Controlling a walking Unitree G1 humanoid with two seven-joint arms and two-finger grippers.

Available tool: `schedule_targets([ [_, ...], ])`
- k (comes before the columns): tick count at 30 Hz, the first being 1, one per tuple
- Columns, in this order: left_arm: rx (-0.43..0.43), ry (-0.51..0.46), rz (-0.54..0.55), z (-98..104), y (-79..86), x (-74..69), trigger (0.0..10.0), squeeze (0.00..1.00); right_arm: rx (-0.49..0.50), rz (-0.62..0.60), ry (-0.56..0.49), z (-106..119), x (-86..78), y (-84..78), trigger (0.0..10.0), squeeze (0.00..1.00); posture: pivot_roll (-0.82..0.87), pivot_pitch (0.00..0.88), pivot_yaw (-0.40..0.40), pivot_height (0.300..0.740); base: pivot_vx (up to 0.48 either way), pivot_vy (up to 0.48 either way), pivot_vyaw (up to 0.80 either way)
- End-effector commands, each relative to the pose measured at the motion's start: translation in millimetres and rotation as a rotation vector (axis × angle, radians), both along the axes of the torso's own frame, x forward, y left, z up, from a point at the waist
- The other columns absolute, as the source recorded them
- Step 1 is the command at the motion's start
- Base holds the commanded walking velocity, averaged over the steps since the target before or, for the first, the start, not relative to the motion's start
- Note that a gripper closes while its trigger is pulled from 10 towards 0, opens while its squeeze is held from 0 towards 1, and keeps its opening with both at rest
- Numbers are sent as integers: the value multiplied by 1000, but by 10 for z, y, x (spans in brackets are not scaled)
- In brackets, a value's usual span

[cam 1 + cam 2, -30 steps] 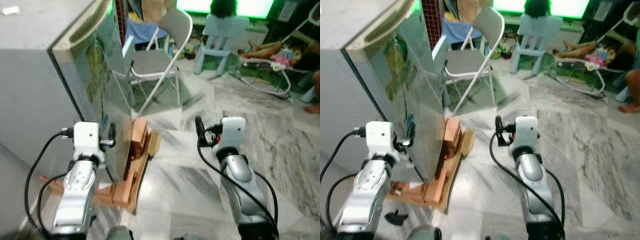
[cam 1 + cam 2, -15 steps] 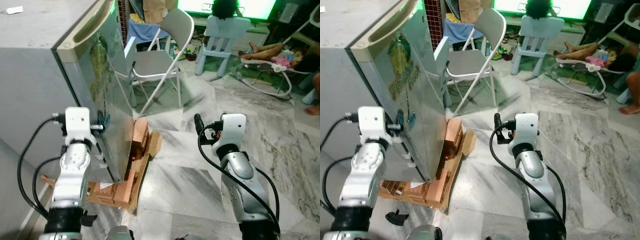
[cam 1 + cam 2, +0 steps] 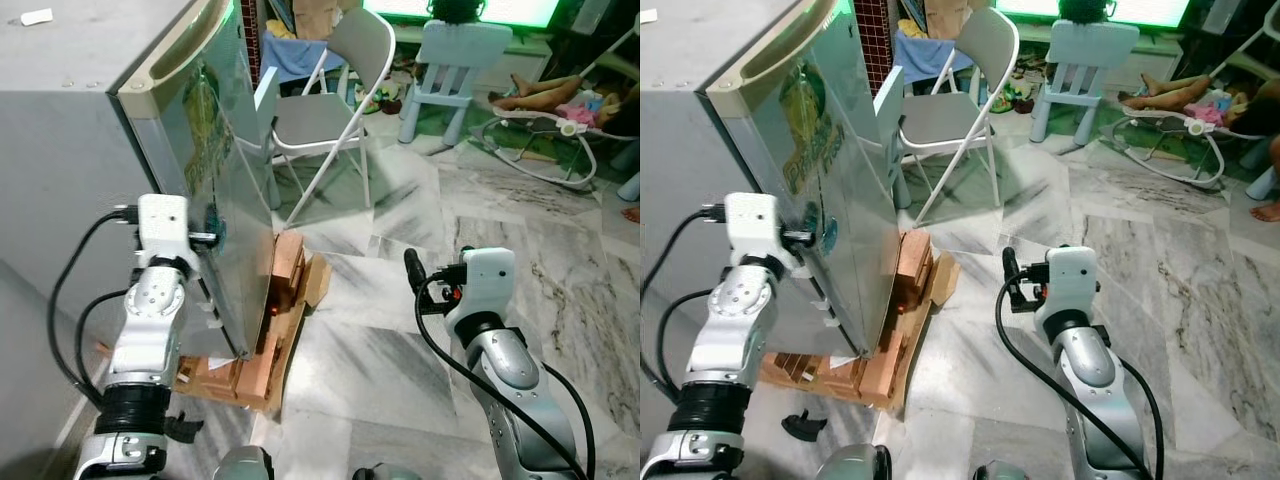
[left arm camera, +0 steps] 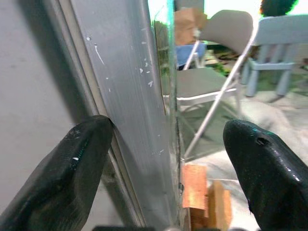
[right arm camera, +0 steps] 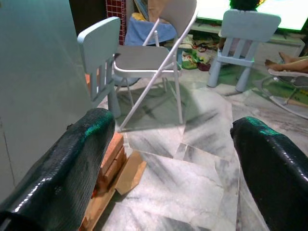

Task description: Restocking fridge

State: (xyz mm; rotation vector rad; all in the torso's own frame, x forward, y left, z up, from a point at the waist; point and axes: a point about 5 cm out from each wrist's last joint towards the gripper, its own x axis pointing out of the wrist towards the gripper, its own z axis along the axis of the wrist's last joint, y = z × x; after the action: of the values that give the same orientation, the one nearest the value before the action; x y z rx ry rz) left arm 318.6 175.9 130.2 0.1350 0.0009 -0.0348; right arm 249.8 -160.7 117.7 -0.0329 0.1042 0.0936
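left claw (image 4: 166, 159) spread wide astride fridge door (image 3: 215, 170) edge | right claw (image 5: 168, 159) open, empty, well clear | risk: fingers slip off (thin edge), door swings shut

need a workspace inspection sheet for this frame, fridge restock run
surface: marble floor, bare in front of the robot.
job's things: fridge raised on wooden blocks; its door stands nearly shut; no stock items seen.
clutter: cardboard piece beside the blocks; small black part on the floor.
grippers: left gripper open, jaws straddling the door's edge; right gripper open, held over the floor, holding nothing.
cables: black cables looped along both arms, clear of the door.
surroundings: grey folding chair, pale blue child's chairs, baby bouncer, a person's legs beyond it.
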Motion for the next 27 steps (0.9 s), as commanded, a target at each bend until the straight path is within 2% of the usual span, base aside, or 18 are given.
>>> schedule_targets([
  [1, 0, 17, -71, -17, -126, -14, 10000, 0, -3, 8, -25, 73, -2, 31, 10000, 0, 32, 93, -2, 740, 0, 0, 0],
  [7, 44, 37, -21, -53, -85, 75, 10000, 0, -3, 16, -22, 72, 41, 57, 10000, 0, 36, 89, -3, 740, 0, 0, 0],
  [11, 79, 112, 3, -127, -101, 207, 10000, 0, -5, 13, -22, 71, 65, 53, 10000, 0, 35, 84, -3, 740, 0, 0, 0],
  [14, 79, 119, -20, -105, -186, 309, 10000, 0, -5, 14, -22, 69, 74, 61, 10000, 0, 30, 79, -3, 740, 0, 0, 0],
  [16, 100, 106, -87, -35, -365, 424, 10000, 0, -7, 11, -17, 56, 60, 58, 10000, 0, 29, 74, -2, 740, 0, 0, 0],
  [17, 100, 106, -87, -35, -365, 424, 10000, 0, -7, 11, -17, 56, 60, 58, 10000, 0, 29, 74, -2, 740, 0, 0, 0],
  [19, 90, 88, -153, 42, -537, 495, 10000, 0, -10, 4, -7, 40, 40, 46, 10000, 0, 22, 70, 2, 740, 0, 0, 0],
  [21, 80, 72, -196, 95, -642, 520, 10000, 0, -15, -2, -2, 32, 28, 37, 10000, 0, 22, 69, 2, 740, 0, 0, 0],
  [22, 81, 32, -308, 189, -886, 501, 10000, 0, -43, -32, 11, 9, -5, -15, 10000, 0, 26, 67, 1, 740, 0, 0, 0],
  [23, 90, -7, -413, 258, -1098, 448, 10000, 0, -55, -57, 26, -16, -39, -56, 10000, 0, 28, 67, 0, 740, 0, 0, 0],
  [24, 96, -34, -485, 304, -1237, 402, 10000, 0, -61, -73, 36, -32, -63, -83, 10000, 0, 28, 67, 0, 740, 0, 0, 0],
  [25, 99, -85, -649, 373, -1541, 244, 10000, 0, -81, -91, 59, -79, -128, -129, 10000, 0, 35, 64, -1, 740, 0, 0, 0],
  [27, 108, -126, -803, 407, -1802, 47, 10000, 0, -65, -93, 82, -123, -201, -143, 10000, 0, 35, 63, -1, 740, 0, 0, 0],
])
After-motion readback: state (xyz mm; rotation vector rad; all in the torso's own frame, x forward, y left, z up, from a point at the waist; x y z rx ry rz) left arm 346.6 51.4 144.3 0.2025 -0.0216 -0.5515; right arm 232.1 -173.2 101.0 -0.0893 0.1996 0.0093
